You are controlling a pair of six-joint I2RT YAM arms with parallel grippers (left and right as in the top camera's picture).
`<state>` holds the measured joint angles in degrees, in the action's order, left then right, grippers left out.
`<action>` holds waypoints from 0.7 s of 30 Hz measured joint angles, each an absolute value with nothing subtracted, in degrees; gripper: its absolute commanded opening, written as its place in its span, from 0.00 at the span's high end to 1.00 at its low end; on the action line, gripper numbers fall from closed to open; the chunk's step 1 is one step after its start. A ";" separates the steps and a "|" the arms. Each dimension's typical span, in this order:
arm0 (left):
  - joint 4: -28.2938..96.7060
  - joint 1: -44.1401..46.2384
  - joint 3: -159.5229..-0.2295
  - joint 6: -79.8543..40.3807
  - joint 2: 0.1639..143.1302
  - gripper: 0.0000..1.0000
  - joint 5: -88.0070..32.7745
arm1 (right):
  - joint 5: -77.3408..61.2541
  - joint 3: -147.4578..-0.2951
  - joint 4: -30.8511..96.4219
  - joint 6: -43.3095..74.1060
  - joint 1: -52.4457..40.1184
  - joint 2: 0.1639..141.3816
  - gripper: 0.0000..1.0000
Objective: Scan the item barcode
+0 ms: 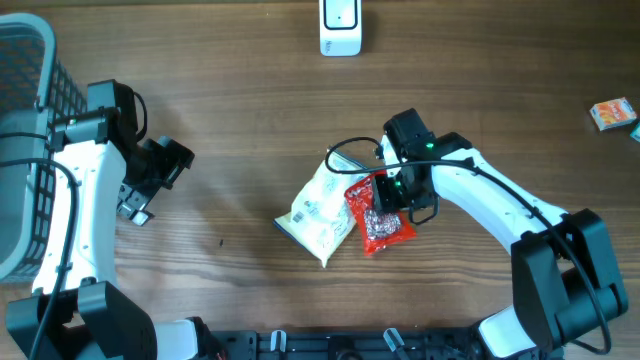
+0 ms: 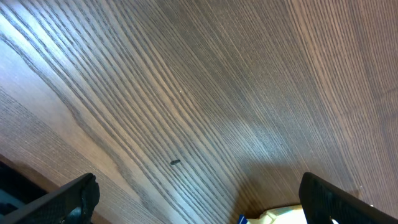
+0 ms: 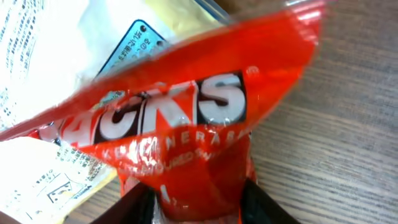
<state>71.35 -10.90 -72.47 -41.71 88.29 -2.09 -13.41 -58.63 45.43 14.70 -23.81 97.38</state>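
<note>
– Wood-grain table (image 1: 250,90) under us; what about the grey basket (image 1: 30,60) at the left edge?
– We see only its mesh wall; its contents we cannot tell.
– And the red packet (image 1: 388,230)?
– Near the centre, overlapping the white packet (image 1: 318,210); our right gripper (image 3: 202,208) is closing on its end. Our left gripper (image 2: 198,202) hangs spread wide over the wood.

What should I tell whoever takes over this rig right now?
Grippers: left gripper open over bare table, holding nothing; right gripper closing on the red packet.
Things: red packet at mid-table, partly over the white packet; scanner at the far edge, apart from both.
Done: red packet reached.
Left: grip it, carry it to the scanner and show its barcode.
</note>
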 measured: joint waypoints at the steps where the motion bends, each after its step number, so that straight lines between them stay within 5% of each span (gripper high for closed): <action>1: 71.35 -10.90 -72.47 -41.71 88.29 0.00 -2.09 | -13.39 -58.63 45.04 14.94 -23.81 97.38 0.76; 7: 71.35 -10.90 -72.47 -41.71 88.29 0.00 -2.09 | -13.26 -58.63 44.40 16.21 -23.81 97.36 0.96; 15: 71.33 -10.90 -72.47 -41.71 88.29 0.00 -2.09 | -15.14 -63.94 50.76 16.19 -21.43 97.17 0.96; 21: 71.35 -10.90 -72.47 -41.71 88.29 0.00 -2.09 | -36.97 -67.96 45.19 11.05 -13.63 97.17 0.96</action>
